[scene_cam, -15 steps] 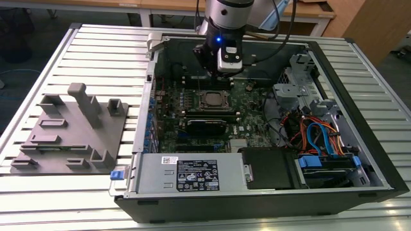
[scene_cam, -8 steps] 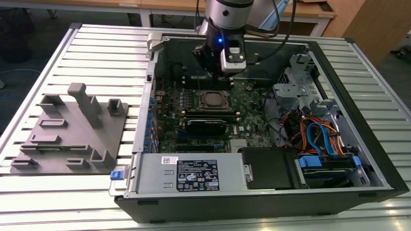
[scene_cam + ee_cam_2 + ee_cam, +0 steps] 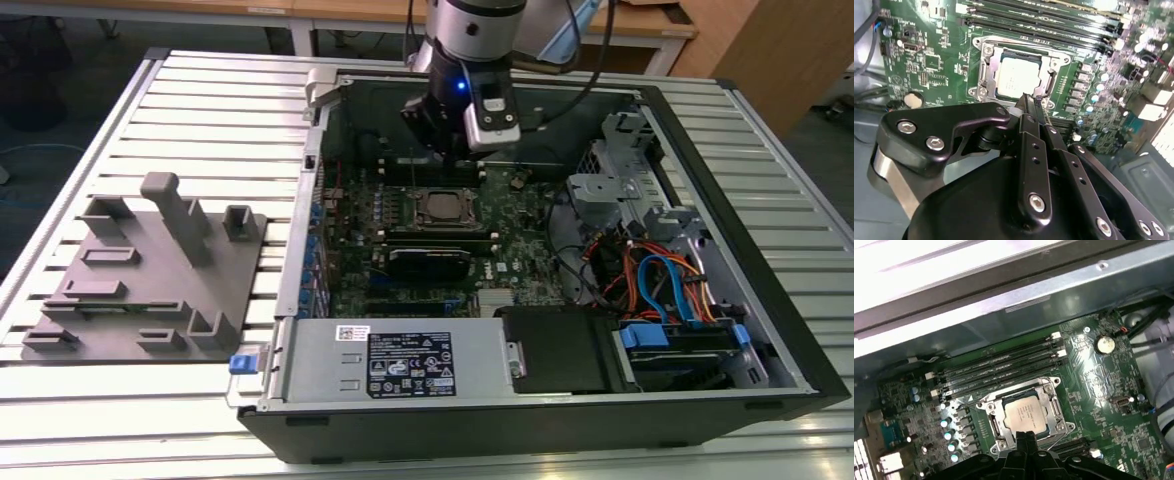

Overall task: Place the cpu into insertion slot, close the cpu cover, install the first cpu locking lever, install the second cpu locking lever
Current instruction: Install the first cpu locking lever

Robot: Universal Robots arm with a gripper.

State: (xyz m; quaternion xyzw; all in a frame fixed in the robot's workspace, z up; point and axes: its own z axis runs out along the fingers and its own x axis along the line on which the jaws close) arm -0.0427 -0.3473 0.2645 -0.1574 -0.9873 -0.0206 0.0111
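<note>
Claw closed, tips beside one cpu lying in one insertion slot.

Exterior view: my wide shot, set high outside case, angled down into open chassis; far off, whole board in frame. Second wrist view: sits behind gripper, sights along fingers, board close beyond tips. First wrist view: other side of fingers, facing opposite way, toward case wall past tips, also close. All three share cpu, which I see just ahead of tips.
</note>
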